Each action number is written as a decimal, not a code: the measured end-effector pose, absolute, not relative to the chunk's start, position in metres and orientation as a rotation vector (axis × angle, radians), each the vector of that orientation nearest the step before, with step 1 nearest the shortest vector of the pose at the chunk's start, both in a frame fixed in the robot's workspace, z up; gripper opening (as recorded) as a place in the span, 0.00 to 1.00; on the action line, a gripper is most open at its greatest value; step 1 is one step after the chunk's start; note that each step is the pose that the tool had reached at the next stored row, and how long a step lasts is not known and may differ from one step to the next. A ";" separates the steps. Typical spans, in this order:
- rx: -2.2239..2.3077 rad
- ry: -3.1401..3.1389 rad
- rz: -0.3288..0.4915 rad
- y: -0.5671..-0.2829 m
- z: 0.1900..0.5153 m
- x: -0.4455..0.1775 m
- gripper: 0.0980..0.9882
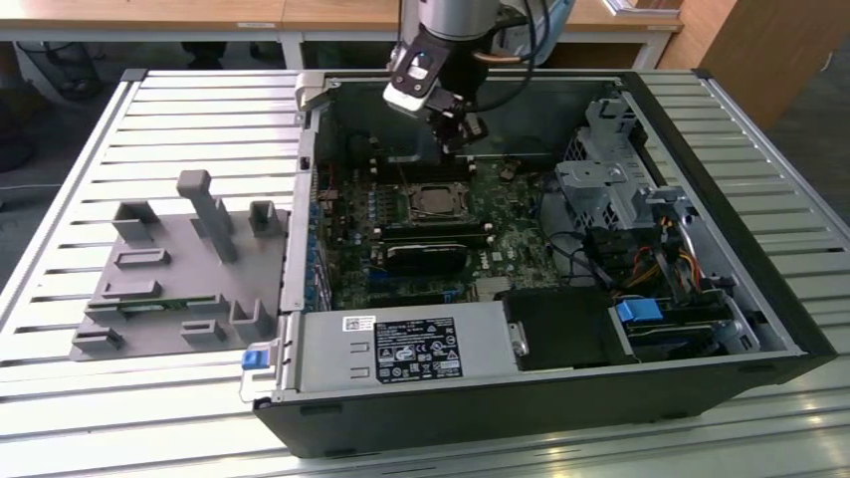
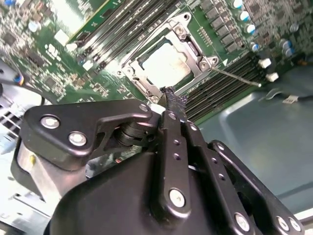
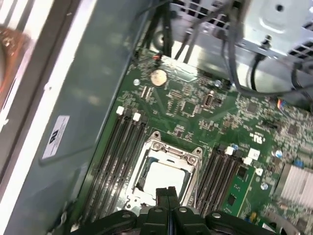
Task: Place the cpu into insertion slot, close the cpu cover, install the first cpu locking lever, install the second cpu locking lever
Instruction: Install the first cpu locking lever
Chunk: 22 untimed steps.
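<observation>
The cpu [image 3: 165,177] lies flat in the insertion slot [image 3: 142,171], with its shiny metal top facing up. It is square, so no side is longer than another. Its edges line up with the edges of the slot. In the exterior view the cpu [image 1: 432,202] sits near the middle of the picture, a bit above the middle.

The cpu cover [image 3: 172,150] is down around it, and the metal top shows through the cut-out. I count one cpu, one slot and one cover. One thin metal lever [image 2: 234,76] sticks out sideways from a corner of the cover.

My pincer [image 2: 171,95] is clenched, its two fingers pressed together, and I see nothing between them. Its tip hangs just beside one edge of the cover. I cannot tell if it touches.

Long dark memory slots [image 3: 117,161] run along two sides of the insertion slot, on the green board [image 3: 195,112]. One round silver battery [image 3: 158,77] sits on that board too.

The board lies inside one open black computer case [image 1: 531,408]. The case rests on the slatted worktop [image 1: 173,119]. One grey holder tray [image 1: 159,289] lies on the exterior view's left.
</observation>
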<state>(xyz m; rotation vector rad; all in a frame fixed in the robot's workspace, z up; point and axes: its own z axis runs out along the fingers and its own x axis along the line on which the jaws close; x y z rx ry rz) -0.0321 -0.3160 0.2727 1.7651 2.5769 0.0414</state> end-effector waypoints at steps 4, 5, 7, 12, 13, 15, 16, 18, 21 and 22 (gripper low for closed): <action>1.670 2.640 0.042 -0.316 0.272 -0.032 0.01; 1.645 2.657 0.043 -0.316 0.272 -0.032 0.01; 1.597 2.686 0.043 -0.316 0.272 -0.032 0.01; 1.475 2.757 0.044 -0.316 0.272 -0.032 0.01; 1.450 2.770 0.044 -0.316 0.272 -0.032 0.01; 1.400 2.796 0.045 -0.316 0.272 -0.032 0.01; 1.375 2.809 0.045 -0.316 0.272 -0.032 0.01; 1.325 2.834 0.045 -0.316 0.272 -0.032 0.01; 1.247 2.870 0.046 -0.316 0.272 -0.032 0.01; 1.221 2.881 0.046 -0.316 0.272 -0.032 0.01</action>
